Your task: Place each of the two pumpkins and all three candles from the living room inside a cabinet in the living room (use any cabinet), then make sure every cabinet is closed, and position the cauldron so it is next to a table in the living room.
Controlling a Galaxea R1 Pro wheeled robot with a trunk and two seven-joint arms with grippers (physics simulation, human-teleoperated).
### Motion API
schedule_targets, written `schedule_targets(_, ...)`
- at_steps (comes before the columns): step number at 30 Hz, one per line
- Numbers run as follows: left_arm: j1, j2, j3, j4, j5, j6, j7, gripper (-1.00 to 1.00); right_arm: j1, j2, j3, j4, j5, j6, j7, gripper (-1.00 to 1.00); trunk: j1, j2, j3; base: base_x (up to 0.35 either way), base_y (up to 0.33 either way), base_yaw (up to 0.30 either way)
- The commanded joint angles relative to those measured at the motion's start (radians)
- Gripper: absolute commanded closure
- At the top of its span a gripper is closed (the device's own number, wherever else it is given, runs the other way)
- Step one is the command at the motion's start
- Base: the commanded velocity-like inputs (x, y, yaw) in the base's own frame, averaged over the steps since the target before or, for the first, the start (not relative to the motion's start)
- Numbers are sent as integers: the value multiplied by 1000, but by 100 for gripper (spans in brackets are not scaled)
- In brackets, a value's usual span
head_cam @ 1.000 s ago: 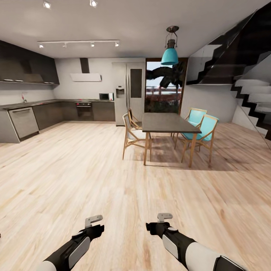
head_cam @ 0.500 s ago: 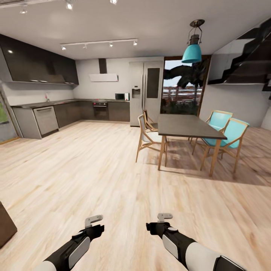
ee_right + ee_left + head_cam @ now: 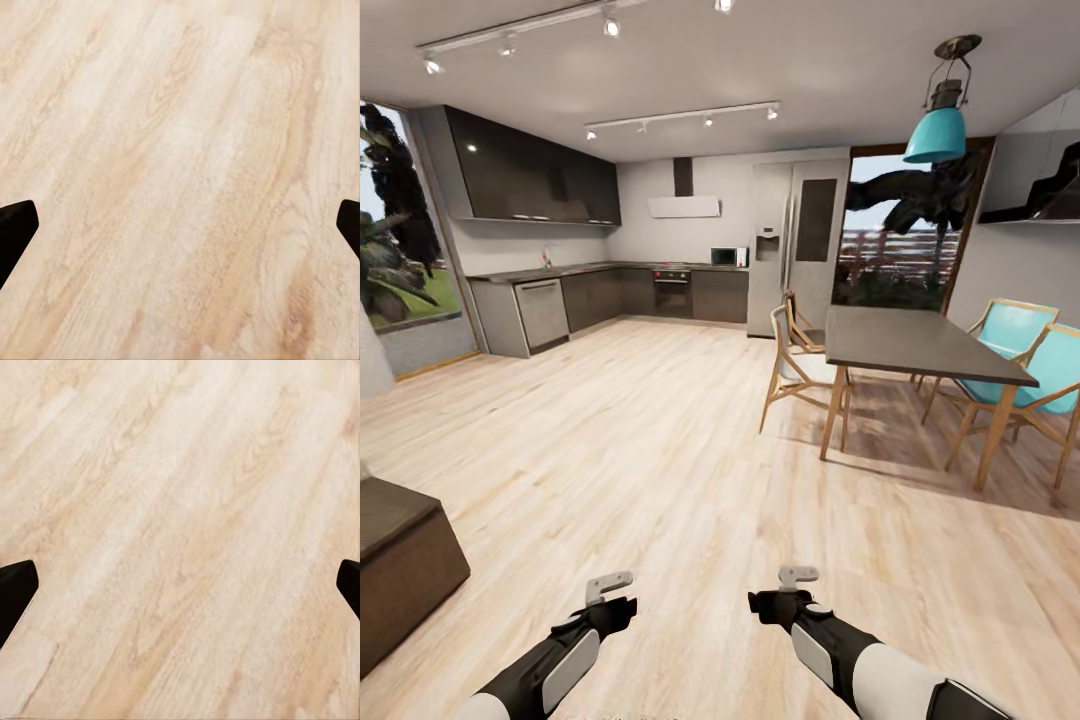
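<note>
**Pale wood floor, robot in transit, both tools empty**

Light plank floor point(image 3: 660, 450) runs across the head view to a dark kitchen run point(image 3: 610, 295) on the far wall. Dining table point(image 3: 915, 345) stands at right with wooden chairs point(image 3: 795, 365) on its left side and teal chairs point(image 3: 1025, 365) on its right; teal pendant lamp point(image 3: 940, 125) hangs above. A dark-brown low block point(image 3: 400, 560) enters at the left edge; cannot tell whether it is the cabinet or other furniture.

Left tool point(image 3: 615, 598) and right tool point(image 3: 785, 592) are held low and forward over bare floor. In each wrist view, the fingertips point(image 3: 15, 592) point(image 3: 15, 229) sit at opposite edges of the frame with plain planks between: both tools spread wide, nothing held.

Task things: pumpkins, candles and cauldron not located at this moment. Judgement: task has not visibly advanced.

Handling notes (judgement): pumpkins likely light, rigid and rounded, so grip across the widest girth, not the stem. Candles likely small, smooth and prone to tipping or rolling; pinch mid-height across the cylinder.
</note>
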Motion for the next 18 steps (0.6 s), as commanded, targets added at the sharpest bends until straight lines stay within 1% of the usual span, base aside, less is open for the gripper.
schedule_targets(1, -1, 1, -8, -3, 7, 2, 9, -100, -1, 0, 8, 0, -9, -3, -4, -100, 0, -1, -1, 0, 0, 291)
schedule_targets(18, -1, 1, -8, -3, 7, 2, 9, -100, -1, 0, 9, 0, -9, -4, -4, -100, 0, -1, -1, 0, 0, 291)
